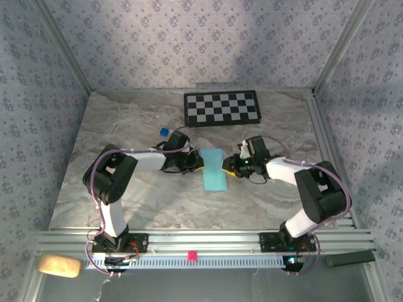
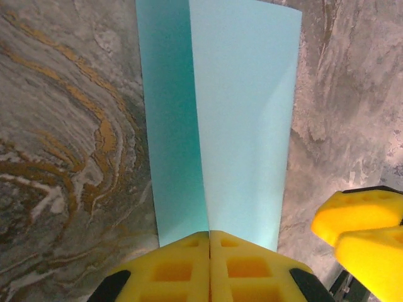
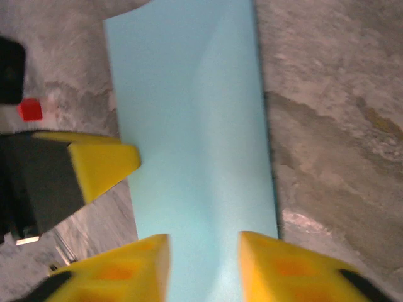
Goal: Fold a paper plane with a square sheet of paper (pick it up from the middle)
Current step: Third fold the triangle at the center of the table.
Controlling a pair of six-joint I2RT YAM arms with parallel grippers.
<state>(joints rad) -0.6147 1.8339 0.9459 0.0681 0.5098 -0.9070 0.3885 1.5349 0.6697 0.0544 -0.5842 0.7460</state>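
Thin light-blue sheet of paper (image 1: 214, 170), creased lengthwise, lies mid grey marble counter (image 1: 126, 132), btw both arms. Left end effector (image 2: 209, 248) is pinched closed on one edge. Right end effector (image 3: 204, 251) is part-open, astride the opp. edge. Both edges are hidden behind them.

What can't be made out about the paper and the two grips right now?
- Left wrist view: the near edge of the paper is covered by the shut left gripper, so I cannot tell whether it pinches the paper or only presses on it.
- Right wrist view: the paper's near edge runs off the bottom of the frame between the fingers of the open right gripper, and the picture is blurred.
- Top view: the paper's creases are too small to read.
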